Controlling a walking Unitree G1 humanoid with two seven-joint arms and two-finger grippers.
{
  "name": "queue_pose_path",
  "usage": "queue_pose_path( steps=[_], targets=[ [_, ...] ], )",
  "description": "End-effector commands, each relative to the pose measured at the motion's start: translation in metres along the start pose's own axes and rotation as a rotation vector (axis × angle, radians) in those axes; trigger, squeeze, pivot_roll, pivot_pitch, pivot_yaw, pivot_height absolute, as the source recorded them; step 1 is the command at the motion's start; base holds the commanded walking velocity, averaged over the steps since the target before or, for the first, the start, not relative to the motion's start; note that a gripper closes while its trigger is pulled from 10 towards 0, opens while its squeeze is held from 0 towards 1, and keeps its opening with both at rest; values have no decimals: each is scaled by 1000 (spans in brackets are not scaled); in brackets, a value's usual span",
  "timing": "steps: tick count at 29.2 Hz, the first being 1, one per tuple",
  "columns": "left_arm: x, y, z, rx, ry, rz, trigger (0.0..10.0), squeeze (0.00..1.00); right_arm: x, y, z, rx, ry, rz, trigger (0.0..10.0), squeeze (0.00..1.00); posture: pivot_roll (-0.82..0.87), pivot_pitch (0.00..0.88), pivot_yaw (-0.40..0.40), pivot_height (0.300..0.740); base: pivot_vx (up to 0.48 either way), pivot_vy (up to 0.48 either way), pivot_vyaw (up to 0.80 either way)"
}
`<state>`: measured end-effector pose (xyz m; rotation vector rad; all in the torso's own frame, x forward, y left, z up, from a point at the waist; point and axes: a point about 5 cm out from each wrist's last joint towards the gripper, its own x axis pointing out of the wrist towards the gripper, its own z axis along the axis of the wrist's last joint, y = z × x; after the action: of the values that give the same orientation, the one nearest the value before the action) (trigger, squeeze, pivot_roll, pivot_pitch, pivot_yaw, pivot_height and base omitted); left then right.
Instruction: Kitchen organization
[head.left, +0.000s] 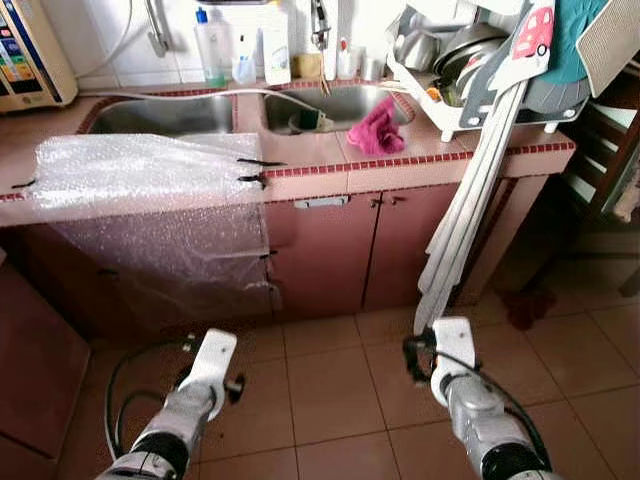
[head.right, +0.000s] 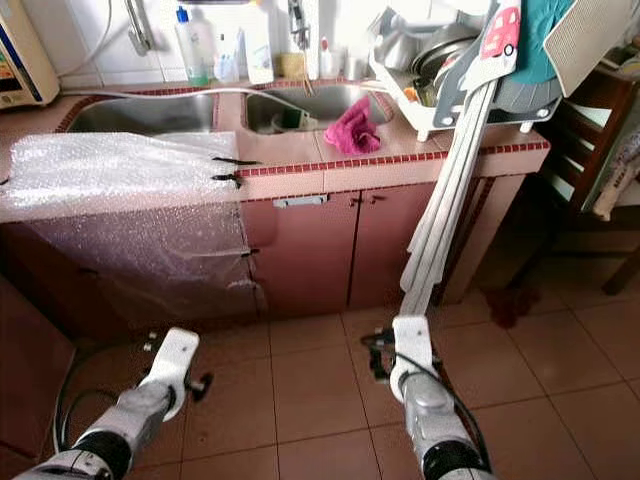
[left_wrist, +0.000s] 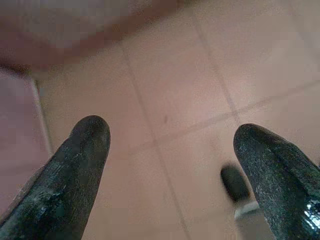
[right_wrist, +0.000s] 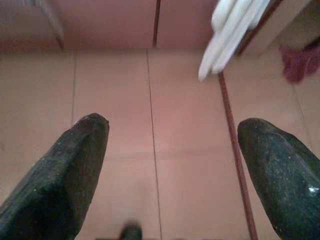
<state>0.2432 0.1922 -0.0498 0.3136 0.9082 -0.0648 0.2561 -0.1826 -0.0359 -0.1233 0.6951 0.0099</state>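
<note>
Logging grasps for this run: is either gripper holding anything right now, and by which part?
Nothing is held. The left gripper and right gripper both have open jaws over bare floor tiles.

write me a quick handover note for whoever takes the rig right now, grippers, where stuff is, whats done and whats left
Left gripper: open, holding nothing, high over the floor tiles.
Right gripper: open, holding nothing, high over the tiles near the foot of the white folded cloth hanging from the dish rack.
Pink cloth lies on the sink's front edge. Dish rack sits full on the counter's right end. Bubble wrap drapes over the counter's left part.
Done: nothing visibly handled.
Left: everything; the robot stands back from the counter.
</note>
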Motion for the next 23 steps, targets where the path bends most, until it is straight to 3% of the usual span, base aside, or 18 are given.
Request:
queue_pose_path(
  steps=[1, 2, 3, 5, 7, 9, 14, 17, 23],
  targets=[
    [-1, 5, -12, -59, 56, 30, 10000, 0, -4, -4, -20, -5, 69, -15, 10000, 0, -25, 0, 13, 740, 0, 0, 0],
    [-1, 5, -12, -59, 56, 30, 10000, 0, -4, -4, -20, -5, 69, -15, 10000, 0, -25, 0, 13, 740, 0, 0, 0],
    [-2, 6, -21, -104, 92, 40, 10000, 0, -9, -7, -38, -8, 123, -13, 10000, 0, -24, 0, 13, 740, 0, 0, 0],
    [-2, 6, -28, -152, 119, 57, 10000, 0, -13, -9, -51, -23, 161, -9, 10000, 0, -34, 0, 16, 740, 0, 0, 0],
    [-3, 8, -33, -153, 139, 81, 10000, 0, -17, -12, -60, -24, 191, -12, 10000, 0, -45, 0, 20, 740, 0, 0, 0],
    [-3, 6, -35, -216, 145, 71, 10000, 0, -19, -15, -66, -33, 209, -16, 10000, 0, -46, 0, 20, 740, 0, 0, 0],
    [-3, 5, -33, -189, 132, 62, 10000, 0, -21, -19, -69, -35, 217, -17, 10000, 0, -53, 0, 18, 740, 0, 0, 0],
    [-3, 5, -32, -185, 131, 70, 10000, 0, -22, -24, -71, -30, 224, -30, 10000, 0, -55, 0, 19, 740, 0, 0, -669],
    [-3, 5, -33, -181, 140, 72, 10000, 0, -20, -19, -68, -55, 214, -11, 10000, 0, -54, 0, 20, 740, 0, 0, -766]
  ],
)
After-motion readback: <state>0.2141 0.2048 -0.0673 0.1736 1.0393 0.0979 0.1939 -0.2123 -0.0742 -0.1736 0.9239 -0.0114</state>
